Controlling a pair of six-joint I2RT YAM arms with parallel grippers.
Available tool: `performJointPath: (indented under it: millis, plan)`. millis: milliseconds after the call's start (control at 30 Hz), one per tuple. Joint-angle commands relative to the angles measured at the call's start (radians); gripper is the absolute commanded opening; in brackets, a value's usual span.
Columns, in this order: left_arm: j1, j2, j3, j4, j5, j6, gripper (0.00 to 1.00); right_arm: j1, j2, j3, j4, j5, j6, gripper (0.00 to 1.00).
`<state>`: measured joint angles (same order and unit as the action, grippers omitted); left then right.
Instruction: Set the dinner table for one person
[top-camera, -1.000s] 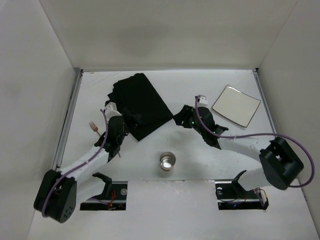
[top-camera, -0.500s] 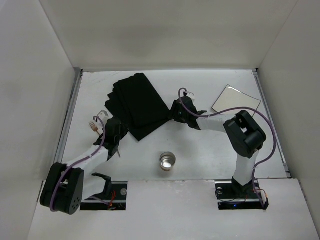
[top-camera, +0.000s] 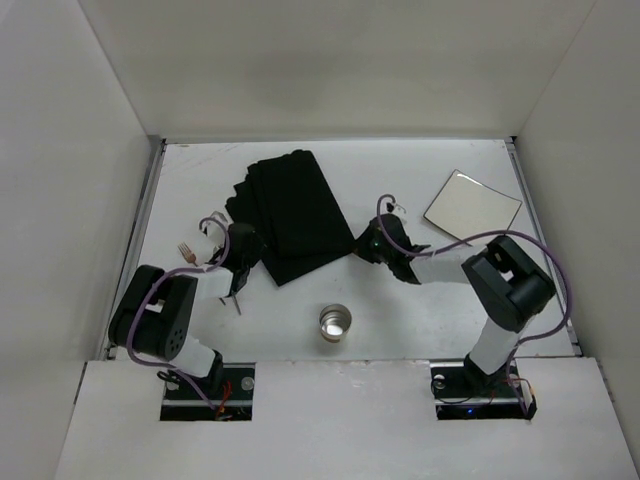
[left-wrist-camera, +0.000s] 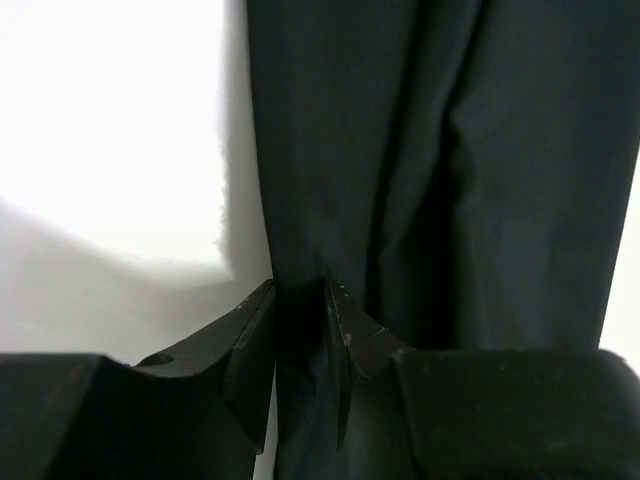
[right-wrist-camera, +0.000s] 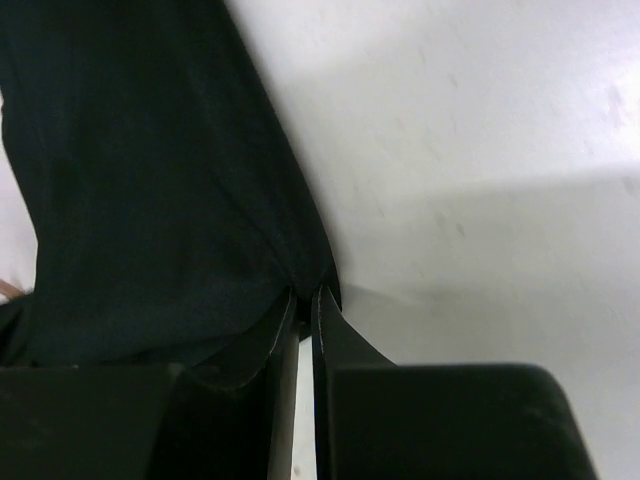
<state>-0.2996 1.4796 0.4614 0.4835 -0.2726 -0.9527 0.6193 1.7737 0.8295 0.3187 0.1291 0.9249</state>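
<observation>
The dinner table (top-camera: 420, 170) fills the floor of the white-walled enclosure, and the work in hand looks like laying out the placemat, the first piece of the setting. A black cloth mat (top-camera: 290, 212) lies skewed at about 11 o'clock from the table's middle, in layered folds with its long side running from 12 towards 5 o'clock.

Both arms have hold of its near edge. The left gripper (top-camera: 250, 258) sits at the mat's 7 o'clock corner. In the left wrist view its jaws (left-wrist-camera: 300, 330) are pressed in on a pinch of dark fabric (left-wrist-camera: 440, 150), with bare white tabletop (left-wrist-camera: 110, 120) at 10 o'clock. The right gripper (top-camera: 362, 243) is at the mat's 4 o'clock corner. In its own view the jaws (right-wrist-camera: 303, 305) are drawn almost together on the cloth's tip (right-wrist-camera: 150, 180), with white table (right-wrist-camera: 480, 120) at 2 o'clock.

A fork (top-camera: 187, 250) lies at 9 o'clock just beside the left arm, a metal cup (top-camera: 336, 321) stands at 6 o'clock, and a square plate (top-camera: 472, 208) rests at 2 o'clock. All are apart from the mat.

Little of the setting seems done. The next move probably calls for both arms to drag the corners together towards 6 o'clock, level and in step, so the mat squares up without bunching or slipping from either pinch, and stops short of the cup
</observation>
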Motion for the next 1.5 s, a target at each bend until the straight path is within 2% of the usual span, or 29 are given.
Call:
performJointPath:
  millis: [0,67,167,200,300,400,533,700,900,1067,1200,1300,1367,1467]
  plan:
    - [0.004,0.056,0.063,-0.008,-0.023,0.003,0.22,0.047,-0.065,-0.104,0.083,0.027,0.051,0.11]
    - [0.001,0.079,0.097,-0.008,-0.019,0.003,0.22,0.053,-0.089,-0.128,0.083,0.049,0.04,0.21]
    - [-0.008,0.085,0.129,-0.003,-0.016,0.008,0.26,0.046,-0.163,-0.138,0.057,0.064,-0.015,0.51]
    - [-0.008,0.081,0.141,-0.006,-0.013,0.012,0.27,0.046,-0.195,-0.127,0.028,0.069,-0.046,0.58]
    - [0.006,0.01,0.128,-0.014,-0.005,0.025,0.31,0.059,-0.27,-0.046,-0.097,0.105,-0.19,0.68]
    - [0.014,-0.114,0.082,-0.043,-0.023,0.049,0.37,0.124,-0.28,0.052,-0.177,0.135,-0.366,0.71]
    - [0.029,-0.296,0.005,-0.134,-0.037,0.065,0.46,0.217,-0.177,0.213,-0.227,0.075,-0.592,0.7]
    - [0.064,-0.519,-0.084,-0.275,-0.005,0.065,0.48,0.306,0.001,0.431,-0.334,0.03,-0.756,0.71]
    - [0.118,-0.793,-0.132,-0.479,0.032,0.034,0.48,0.369,0.171,0.598,-0.403,0.115,-0.891,0.77]
    - [0.119,-0.938,-0.159,-0.552,0.023,-0.023,0.47,0.403,0.289,0.723,-0.467,0.171,-0.945,0.78]
    - [0.136,-0.975,-0.17,-0.569,0.016,-0.023,0.47,0.415,0.374,0.799,-0.494,0.193,-0.959,0.76]
    - [0.145,-0.961,-0.174,-0.569,0.036,-0.02,0.47,0.421,0.409,0.829,-0.483,0.262,-0.953,0.55]
    - [0.136,-0.961,-0.191,-0.557,0.049,-0.032,0.47,0.426,0.405,0.824,-0.462,0.291,-0.939,0.34]
    - [0.113,-0.934,-0.187,-0.557,0.055,-0.034,0.48,0.425,0.348,0.778,-0.388,0.303,-0.891,0.23]
